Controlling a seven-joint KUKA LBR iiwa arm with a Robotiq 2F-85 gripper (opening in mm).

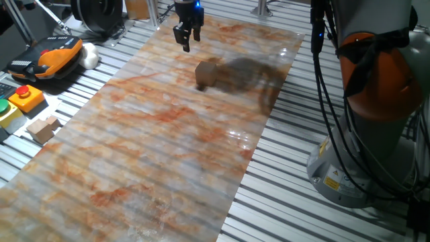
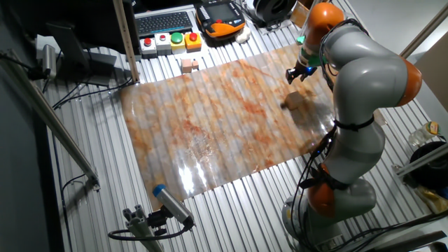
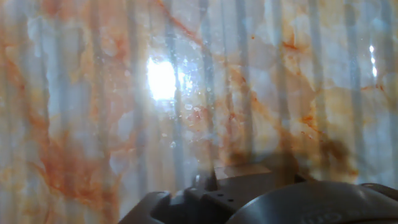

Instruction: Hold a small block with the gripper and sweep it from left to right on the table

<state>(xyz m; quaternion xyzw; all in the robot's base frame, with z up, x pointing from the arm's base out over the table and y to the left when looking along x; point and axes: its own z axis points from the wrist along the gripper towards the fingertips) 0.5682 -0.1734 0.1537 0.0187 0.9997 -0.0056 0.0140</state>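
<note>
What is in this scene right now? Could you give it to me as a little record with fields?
hand: raised above the far end of the table
hand's fingers: open
small block: lying on the table, apart from the hand, in the arm's shadow
table: glossy marbled orange board
beside the board: joined wooden blocks

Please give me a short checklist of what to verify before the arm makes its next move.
1. Gripper above the table, not touching: ok.
2. Jaws open or shut: open.
3. The block held in the gripper: no. The brown lump on the table below is the block.
4. Joined blocks off the table, on the slats: ok.
5. Cables off the table: ok.
</note>
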